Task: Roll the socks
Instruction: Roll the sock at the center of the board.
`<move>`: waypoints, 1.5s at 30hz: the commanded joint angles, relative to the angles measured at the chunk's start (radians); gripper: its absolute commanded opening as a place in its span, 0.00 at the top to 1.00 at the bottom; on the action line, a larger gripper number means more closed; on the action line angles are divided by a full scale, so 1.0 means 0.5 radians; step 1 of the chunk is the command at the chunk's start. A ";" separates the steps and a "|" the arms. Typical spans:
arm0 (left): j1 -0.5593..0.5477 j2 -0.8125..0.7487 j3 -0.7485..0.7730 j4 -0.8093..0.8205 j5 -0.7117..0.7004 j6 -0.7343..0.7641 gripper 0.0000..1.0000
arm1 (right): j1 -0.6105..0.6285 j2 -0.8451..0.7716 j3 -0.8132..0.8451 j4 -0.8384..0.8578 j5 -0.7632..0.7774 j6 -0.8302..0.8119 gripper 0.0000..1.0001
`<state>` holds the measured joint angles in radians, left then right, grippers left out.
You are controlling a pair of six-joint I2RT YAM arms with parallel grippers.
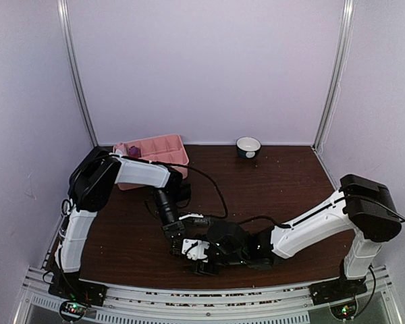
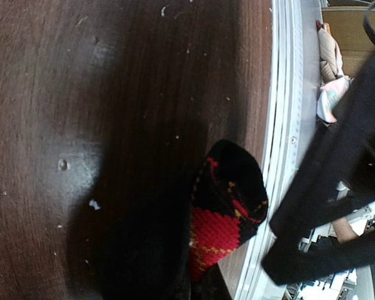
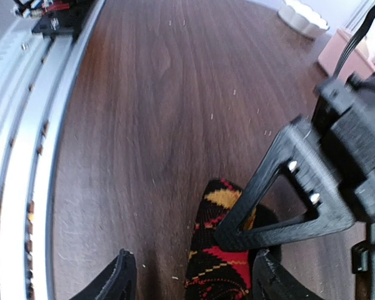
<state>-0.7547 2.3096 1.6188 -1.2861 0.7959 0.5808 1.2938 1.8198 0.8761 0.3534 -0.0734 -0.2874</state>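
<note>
A black argyle sock (image 2: 230,203) with red and yellow diamonds lies on the dark wooden table near the front rail. My left gripper (image 2: 194,278) is shut on it, pinching one end. In the right wrist view the same sock (image 3: 228,256) sits between my right gripper's (image 3: 194,284) fingers. Those jaws stand apart: the left fingertip (image 3: 115,281) is clear of the fabric and the right one is close beside it. The left gripper (image 3: 269,219) crosses over the sock there. From above, both grippers (image 1: 192,251) (image 1: 208,264) meet at the front centre and hide the sock.
A pink compartment tray (image 1: 163,150) stands at the back left with a magenta sock (image 1: 131,152) in one corner. A small white bowl (image 1: 248,146) sits at the back centre. The metal front rail (image 3: 25,144) runs right beside the grippers.
</note>
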 commanded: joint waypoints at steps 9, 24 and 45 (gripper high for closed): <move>-0.002 0.152 -0.052 0.246 -0.526 0.034 1.00 | -0.163 0.170 0.082 -0.141 -0.021 -0.148 0.49; 0.023 0.013 0.008 0.255 -0.510 0.114 0.92 | -0.215 0.236 0.125 -0.321 -0.335 0.127 0.90; 0.561 -0.912 -0.507 0.857 -0.982 -0.167 0.02 | -0.498 0.567 0.366 -0.904 -0.807 0.719 1.00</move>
<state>-0.5831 1.7992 1.3224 -0.8268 0.2302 0.5018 1.0489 2.0300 1.0954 0.1364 -0.5236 0.0139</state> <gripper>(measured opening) 0.980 0.108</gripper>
